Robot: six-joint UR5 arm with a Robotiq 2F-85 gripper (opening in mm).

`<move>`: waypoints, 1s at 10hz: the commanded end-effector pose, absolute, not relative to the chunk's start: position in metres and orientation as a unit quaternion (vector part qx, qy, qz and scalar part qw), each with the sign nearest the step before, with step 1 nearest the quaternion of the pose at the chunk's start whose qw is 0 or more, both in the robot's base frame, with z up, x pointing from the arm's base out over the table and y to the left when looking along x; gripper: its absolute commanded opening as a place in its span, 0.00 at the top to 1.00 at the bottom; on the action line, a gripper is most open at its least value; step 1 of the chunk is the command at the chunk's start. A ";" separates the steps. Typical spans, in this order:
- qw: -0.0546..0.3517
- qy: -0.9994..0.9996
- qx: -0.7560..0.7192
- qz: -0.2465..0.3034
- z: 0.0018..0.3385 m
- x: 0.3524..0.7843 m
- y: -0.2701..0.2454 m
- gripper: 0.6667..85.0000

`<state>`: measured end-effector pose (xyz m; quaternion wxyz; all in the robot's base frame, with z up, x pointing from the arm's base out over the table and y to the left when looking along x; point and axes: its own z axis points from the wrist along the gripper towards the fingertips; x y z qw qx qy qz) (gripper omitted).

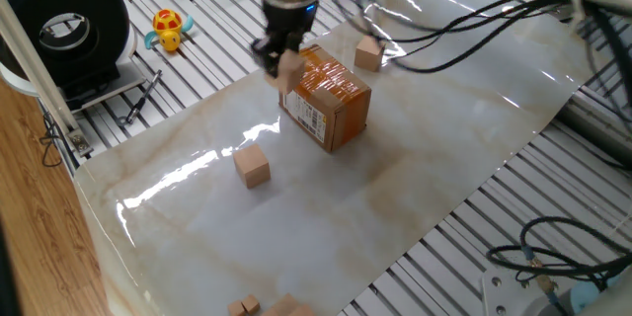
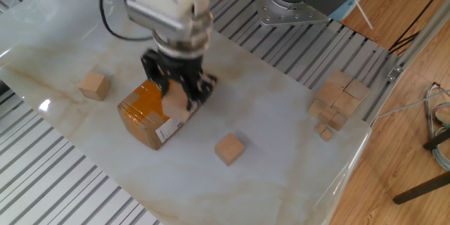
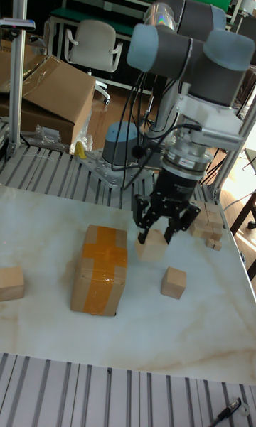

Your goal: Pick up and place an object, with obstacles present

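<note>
A: Where's the small light-tan wooden cube (image 3: pixel 151 248) rn?

B: Clamped between the black two-finger gripper (image 3: pixel 162 236) pads, up off the marble-look tabletop (image 1: pixel 415 158). Fingers closed on two opposite flat faces, cube hanging just below the wrist. From the tall view it's right beside the brown cardboard box with the orange tape (image 3: pixel 99 269), on the gripper's side of it, about level w/ the box top.

A: Touching the box?

B: Can't tell. In the other fixed view the cube (image 2: pixel 174 105) overlaps the box edge (image 2: pixel 144 112), but that could be just the angle.

A: How'd you expect it to handle?

B: Guessing: light, stiff, won't crush. Bare wood, so decent grip, not slippery. Flat parallel sides are the place to hold, centred, as it is now. Main worry is clipping the box and twisting the cube in the pads.

A: Anything else nearby? Any containers?

B: No bins or trays that I can see, nothing holding anything. Box is taped shut, contents unknown. One loose wooden cube (image 3: pixel 173 283) sits on the table below and just past the fingers, another (image 3: pixel 11 283) well off beyond the box. A pile of spare wooden blocks (image 2: pixel 339 102) at the table edge, far from the gripper.
</note>
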<state>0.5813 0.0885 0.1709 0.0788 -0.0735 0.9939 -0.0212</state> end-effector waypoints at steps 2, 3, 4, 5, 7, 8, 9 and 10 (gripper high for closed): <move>0.053 0.998 -0.029 0.036 0.159 0.572 0.126 0.99; 0.056 0.998 -0.017 0.033 0.144 0.582 0.132 0.99; 0.069 0.997 -0.013 0.026 0.122 0.600 0.137 0.99; 0.083 0.996 -0.008 0.042 0.100 0.618 0.152 0.99; 0.049 0.998 0.025 0.019 0.095 0.602 0.140 0.99; 0.034 0.999 0.029 0.003 0.094 0.594 0.131 0.99; 0.025 0.999 0.031 0.002 0.094 0.589 0.131 0.99; 0.023 0.999 0.036 0.019 0.094 0.589 0.140 0.99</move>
